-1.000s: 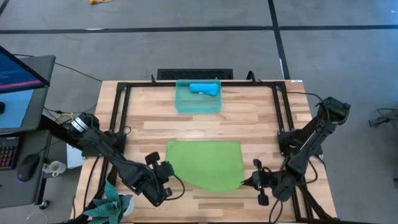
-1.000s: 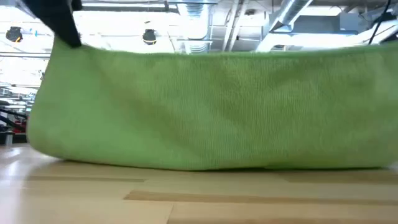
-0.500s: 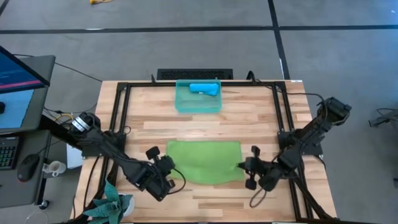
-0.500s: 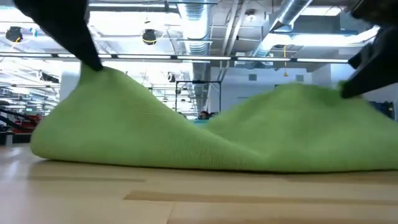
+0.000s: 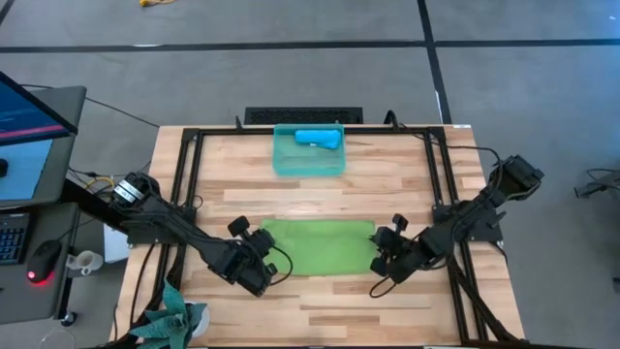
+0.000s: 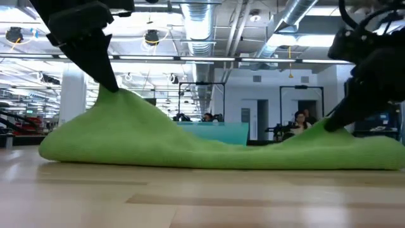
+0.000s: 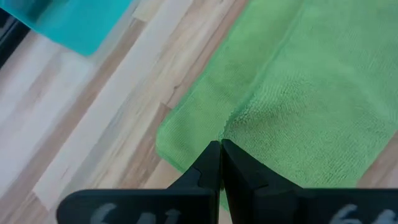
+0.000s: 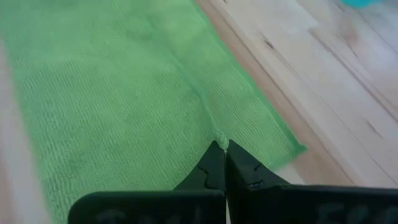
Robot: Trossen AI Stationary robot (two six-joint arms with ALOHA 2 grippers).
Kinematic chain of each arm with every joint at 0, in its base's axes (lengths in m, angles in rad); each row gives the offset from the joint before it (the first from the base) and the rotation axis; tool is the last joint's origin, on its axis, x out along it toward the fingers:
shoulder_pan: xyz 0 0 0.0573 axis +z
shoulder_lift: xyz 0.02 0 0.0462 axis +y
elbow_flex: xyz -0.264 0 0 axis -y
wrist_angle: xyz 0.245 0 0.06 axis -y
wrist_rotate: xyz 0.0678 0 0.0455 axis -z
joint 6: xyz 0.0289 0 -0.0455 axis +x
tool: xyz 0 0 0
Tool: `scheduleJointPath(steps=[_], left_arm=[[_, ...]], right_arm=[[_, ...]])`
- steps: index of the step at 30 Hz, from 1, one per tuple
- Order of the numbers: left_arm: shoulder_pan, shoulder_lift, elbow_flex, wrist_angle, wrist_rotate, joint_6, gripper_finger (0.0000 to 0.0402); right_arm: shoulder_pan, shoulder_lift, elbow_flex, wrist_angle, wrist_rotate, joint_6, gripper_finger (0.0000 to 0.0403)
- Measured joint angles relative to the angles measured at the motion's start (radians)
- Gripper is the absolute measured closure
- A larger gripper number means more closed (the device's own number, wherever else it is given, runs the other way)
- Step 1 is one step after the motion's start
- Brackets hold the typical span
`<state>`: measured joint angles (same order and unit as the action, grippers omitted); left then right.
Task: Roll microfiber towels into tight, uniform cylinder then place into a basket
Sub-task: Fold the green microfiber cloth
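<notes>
Lime green towel (image 5: 317, 246) lies on the tabletop (image 5: 407, 174) around its middle, now folded into a narrower band than 1 second ago. We read no labels or writing anywhere. Left hand (image 7: 220, 149) is clenched on the towel's left edge, right hand (image 8: 219, 148) clenched on its right edge, both pinches lifting small peaks in the low view. Basket (image 5: 309, 161) sits well behind, with the sky-blue towel (image 5: 319, 138) rolled inside. Both hands have moved inward toward the basket.
</notes>
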<state>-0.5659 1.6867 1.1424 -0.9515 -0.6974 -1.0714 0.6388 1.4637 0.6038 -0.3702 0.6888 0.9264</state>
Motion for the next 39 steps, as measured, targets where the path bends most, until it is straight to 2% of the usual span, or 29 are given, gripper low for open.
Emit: scheduleJointPath(steps=[6,14,24,39], left_arm=[[-0.012,0.000,-0.001,-0.026,-0.015,-0.023,0.0401],[0.031,0.000,-0.001,-0.168,-0.055,-0.097,0.0401],[0.077,0.000,-0.001,-0.097,0.011,-0.038,0.0401],[0.078,0.000,-0.001,-0.097,0.013,-0.037,0.0401]], right_arm=[[0.010,0.027,0.001,-0.076,-0.003,0.068,0.0395],[-0.043,0.027,0.001,-0.096,0.026,0.047,0.0394],[-0.117,0.027,0.001,-0.086,0.018,0.009,0.0393],[-0.120,0.027,0.001,-0.085,0.016,0.008,0.0392]])
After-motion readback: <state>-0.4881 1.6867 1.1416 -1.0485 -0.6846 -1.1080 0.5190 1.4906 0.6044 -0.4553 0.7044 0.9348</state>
